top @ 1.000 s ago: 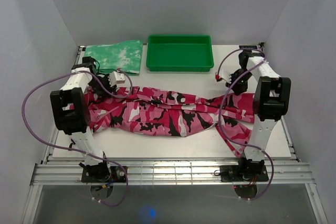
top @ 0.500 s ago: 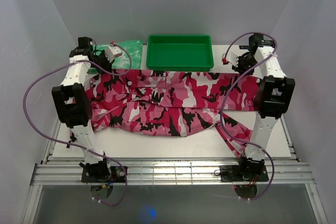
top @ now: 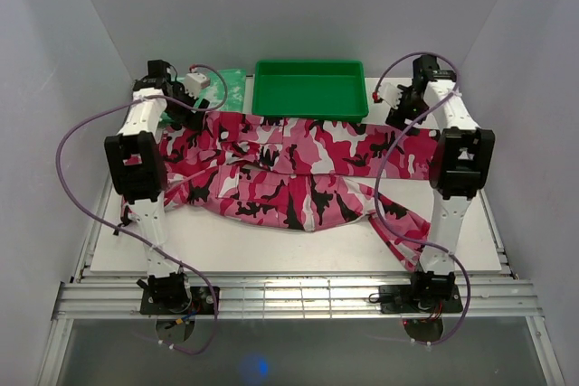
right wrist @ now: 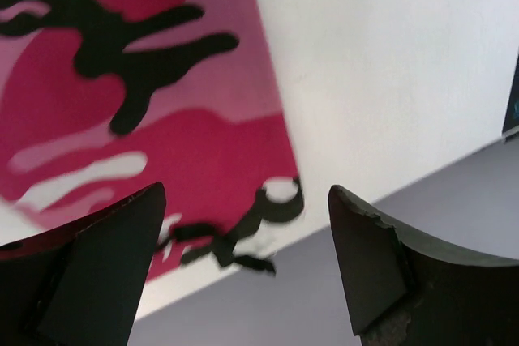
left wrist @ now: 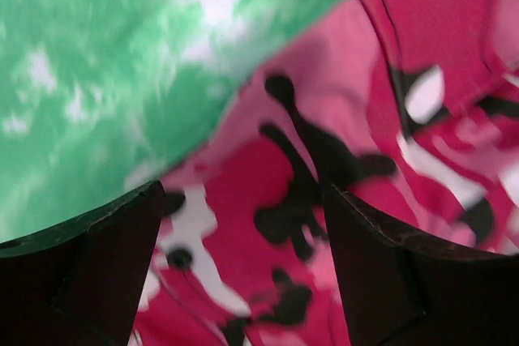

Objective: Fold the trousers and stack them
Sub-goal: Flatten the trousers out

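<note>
**Garment:** the long pink, white and black camouflage-print cloth trousers (top: 289, 169) lie spread crosswise over the white table (top: 271, 246). Their far edge is just beside the near wall of the green rectangular plastic tray (top: 310, 92).

**Left gripper** (top: 187, 104): it is over the garment's far left corner, where the print meets the mottled green-and-white folded cloth (left wrist: 97, 62). The jaws are apart and hold nothing (the wrist view shows both fingers clear of the fabric).

**Right gripper** (top: 396, 113): it is over the far right corner. The jaws are likewise apart and hold nothing.

A green tray (top: 310, 92) lies beside a mottled green-and-white cloth (top: 226, 88).
</note>
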